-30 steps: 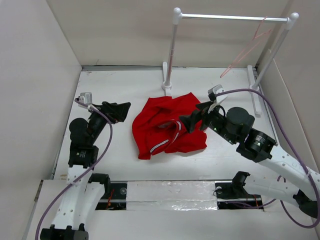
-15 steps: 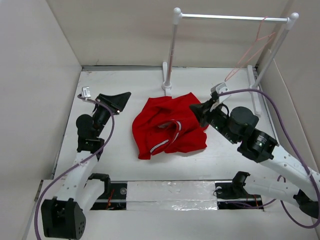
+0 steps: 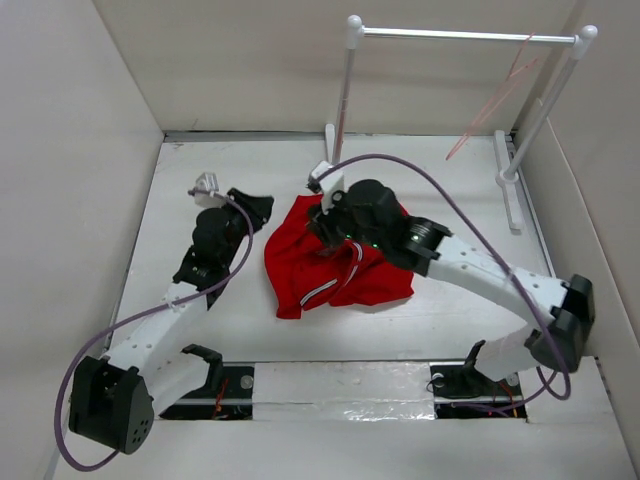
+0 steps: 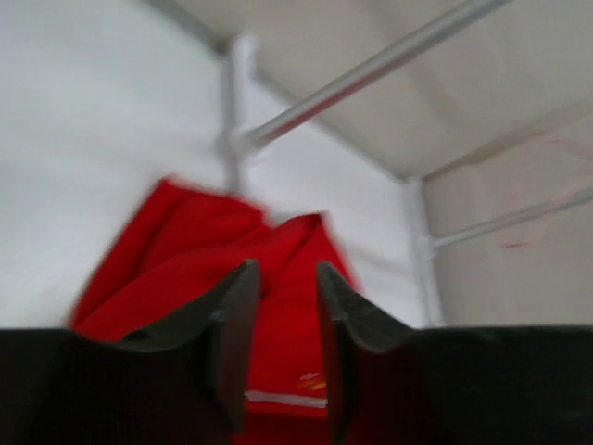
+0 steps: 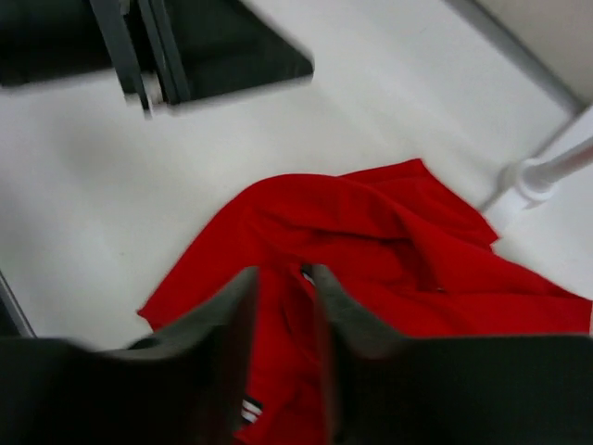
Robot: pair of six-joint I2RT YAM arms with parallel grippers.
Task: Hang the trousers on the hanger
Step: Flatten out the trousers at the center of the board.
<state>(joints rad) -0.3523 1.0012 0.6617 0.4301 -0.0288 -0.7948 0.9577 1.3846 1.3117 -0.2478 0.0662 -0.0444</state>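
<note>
Counter (image 3: 260, 165): white and flat, walled by pale panels at 9, 12 and 3 o'clock. It carries every item listed below.

Rack (image 3: 460, 36): two white posts joined by a silver bar. It stands at the far edge, between 12 and 2 o'clock from the counter's middle.

Right arm (image 3: 480, 270): reaches from 4 o'clock across to the middle, its wrist above the top part of the trousers. A purple cable arcs over it.

Left arm (image 3: 160, 310): extends from 7 o'clock toward the middle and ends just beside the garment's 10 o'clock edge.

Trousers (image 3: 300, 265): bright red, lying crumpled in a heap at the middle of the counter. They are off the hanger and well apart from it.

Hanger (image 3: 495, 107): thin pale pink wire, hooked on the bar near the right-hand post. It hangs tilted at 1 o'clock from the trousers.

Right pincer (image 5: 281, 278): released. The wrist view is blurred, yet its fingers show a narrow gap with nothing between them. Red cloth lies below, and contact with it cannot be confirmed.

Left pincer (image 4: 285, 273): released. Its dark fingers stand slightly apart with nothing gripped between them, pointing at the trousers from their 9 to 10 o'clock side.

White stripe trim (image 3: 322, 290): thin, running along a fold on the near half of the trousers, toward 6 o'clock.
</note>
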